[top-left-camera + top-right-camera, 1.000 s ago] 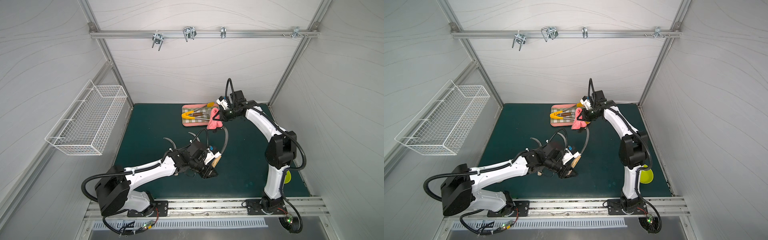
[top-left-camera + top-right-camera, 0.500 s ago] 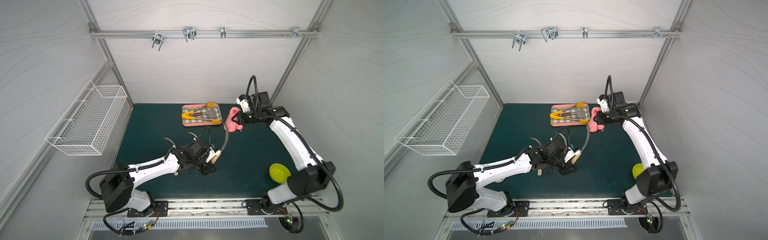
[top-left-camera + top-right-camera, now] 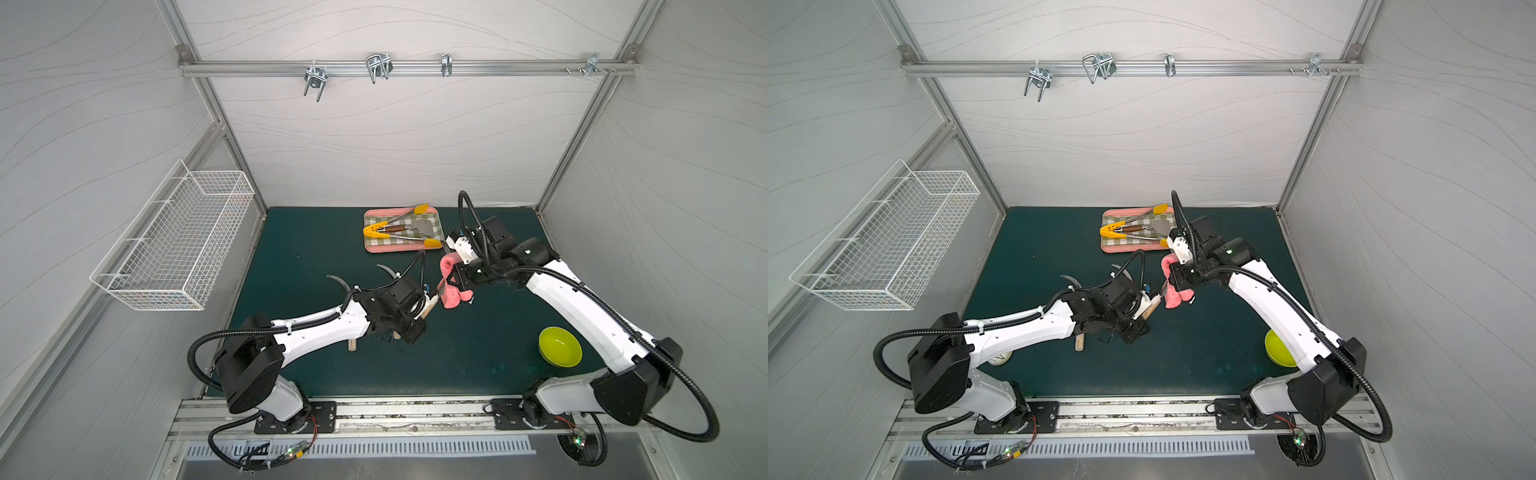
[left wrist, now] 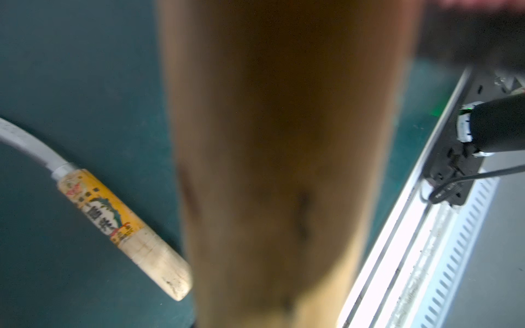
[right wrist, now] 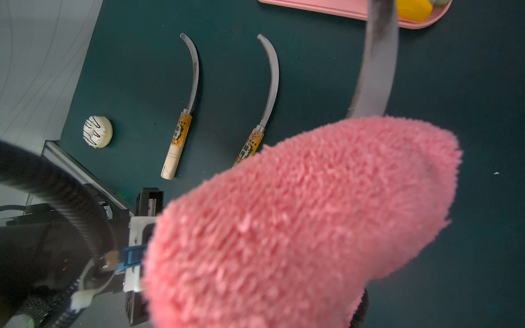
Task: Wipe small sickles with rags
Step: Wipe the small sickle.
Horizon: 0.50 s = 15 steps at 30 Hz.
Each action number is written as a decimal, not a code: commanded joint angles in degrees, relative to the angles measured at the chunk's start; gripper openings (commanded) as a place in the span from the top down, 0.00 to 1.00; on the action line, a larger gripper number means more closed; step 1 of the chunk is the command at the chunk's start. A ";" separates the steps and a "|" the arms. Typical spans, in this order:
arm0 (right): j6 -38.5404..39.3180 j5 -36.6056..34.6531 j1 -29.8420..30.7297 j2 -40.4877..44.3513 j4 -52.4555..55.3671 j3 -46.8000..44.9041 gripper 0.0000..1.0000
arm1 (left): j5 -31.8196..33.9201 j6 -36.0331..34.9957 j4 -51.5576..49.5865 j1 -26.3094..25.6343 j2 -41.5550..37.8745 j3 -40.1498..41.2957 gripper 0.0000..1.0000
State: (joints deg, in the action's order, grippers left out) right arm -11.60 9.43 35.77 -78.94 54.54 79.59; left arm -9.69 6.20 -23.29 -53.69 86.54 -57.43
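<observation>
Gripping near mid-mat: left gripper (image 3: 426, 311) is clamped on the pale wooden handle of the held sickle (image 4: 284, 156). The handle fills the left wrist view, blurred and close.

Right gripper (image 3: 454, 281) is closed down on the rag (image 5: 298, 221), pink fuzzy side toward its wrist camera. The rag is bunched over the base of the held sickle's blade. In the right wrist view the grey blade (image 5: 376, 62) rises out from behind the rag. The two grippers sit just beside each other above the green mat (image 3: 316, 241), rag between them, in both top views.

Two loose sickles lie on the mat on the left arm's side, roughly parallel, blades curving toward the back wall: the outer sickle (image 5: 181, 127) and the inner sickle (image 5: 265, 108). Both carry orange label bands. The inner one's handle end is hidden behind the rag in that view.

Elsewhere:
- Pink-rimmed tray (image 3: 376, 248) near the back wall, with yellow-tipped tongs (image 3: 374, 230) and a spatula (image 3: 415, 226) on it.
- Green bowl (image 3: 560, 346) beside the right arm.
- Small white round object (image 5: 98, 132) near the mat's front corner on the left arm's side.
</observation>
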 commanded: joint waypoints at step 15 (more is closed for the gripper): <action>-1.30 2.72 -6.31 -13.63 -6.67 2.00 0.97 | 3.29 -1.73 3.39 -4.20 -6.71 0.91 1.00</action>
State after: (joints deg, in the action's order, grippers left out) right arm -14.66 13.17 31.94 -89.95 51.18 79.07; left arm -4.34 9.08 -27.16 -55.35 84.33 -54.87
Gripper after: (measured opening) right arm 0.137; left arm 0.245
